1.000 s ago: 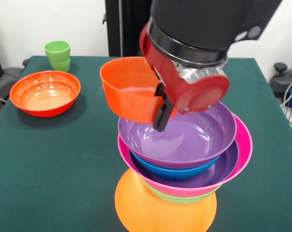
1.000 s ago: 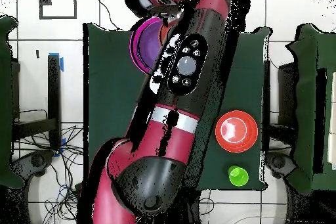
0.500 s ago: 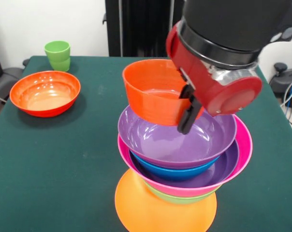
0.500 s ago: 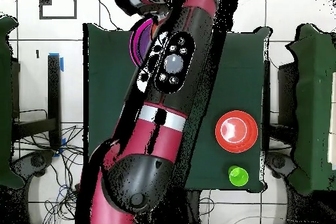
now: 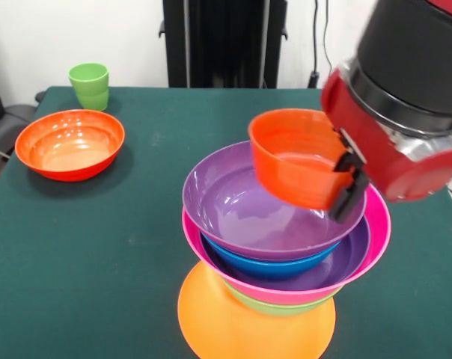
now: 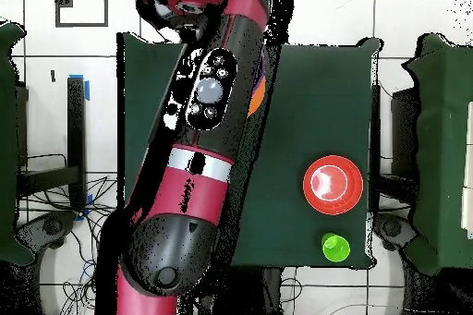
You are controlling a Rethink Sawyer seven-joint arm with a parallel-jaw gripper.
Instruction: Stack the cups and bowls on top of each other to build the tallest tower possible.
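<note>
My gripper (image 5: 344, 182) is shut on the wall of a small red-orange bowl (image 5: 297, 157), which tilts in the air over the right side of the tower. The tower stands near the table's front edge: an upturned orange bowl (image 5: 233, 325) at the base, then green (image 5: 275, 305), pink (image 5: 377, 223), purple (image 5: 353, 253), blue (image 5: 271, 268) and a top purple bowl (image 5: 237, 206). A wide red-orange bowl (image 5: 69, 142) (image 6: 332, 184) sits apart on the table, with the light-green cup (image 5: 89, 84) (image 6: 334, 248) beside it. In the overhead view my arm (image 6: 199, 136) hides the tower.
The green table (image 5: 99, 247) ends close in front of the tower. A black post (image 5: 218, 41) stands behind the table's far edge. Cables and dark gear (image 5: 443, 123) lie off the right side.
My gripper has carried the small red-orange bowl rightward in the front view, from over the tower's left rim to over its right side. The tower, wide bowl and cup have not moved.
</note>
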